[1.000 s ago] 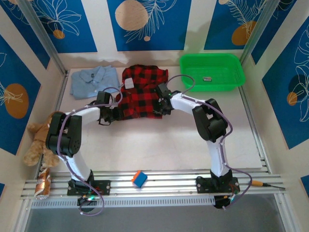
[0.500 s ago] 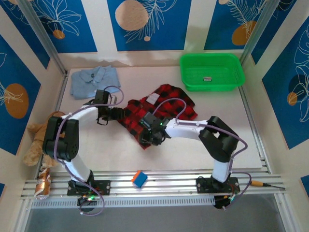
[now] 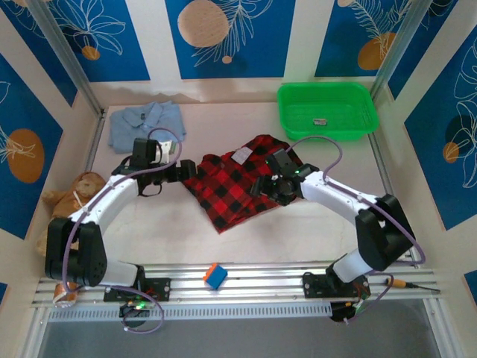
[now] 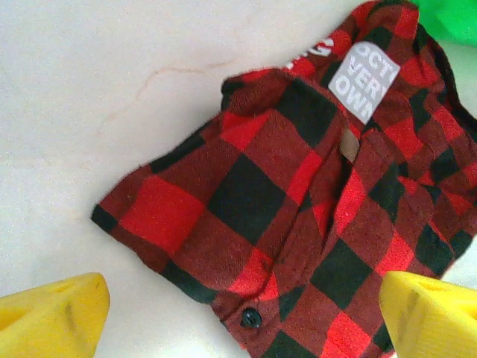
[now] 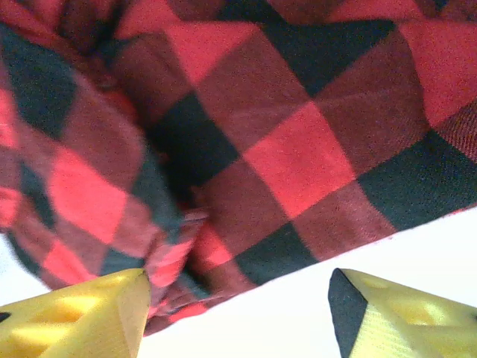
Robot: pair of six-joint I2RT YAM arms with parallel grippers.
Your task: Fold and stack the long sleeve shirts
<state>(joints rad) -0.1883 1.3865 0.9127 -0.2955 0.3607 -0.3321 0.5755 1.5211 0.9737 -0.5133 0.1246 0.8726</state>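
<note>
Red-and-black checked flannel shirt (image 3: pixel 237 186) lies rumpled near the middle of the surface (image 3: pixel 298 231), its white lettered label (image 4: pixel 361 78) toward the far edge. I see my left tool (image 3: pixel 179 170) at the shirt's left edge, spread wide and gripping nothing. My right tool (image 3: pixel 262 186) hangs over the shirt's right part, likewise spread, with the bunched hem just beside one yellow finger (image 5: pixel 74 317). In the far left corner, well apart, rests the light blue shirt (image 3: pixel 145 125).

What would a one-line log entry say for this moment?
flannel shirt: rumpled, mid-table | left pincer: open over it | right pincer: open over it | blue shirt: back-left, apart
</note>
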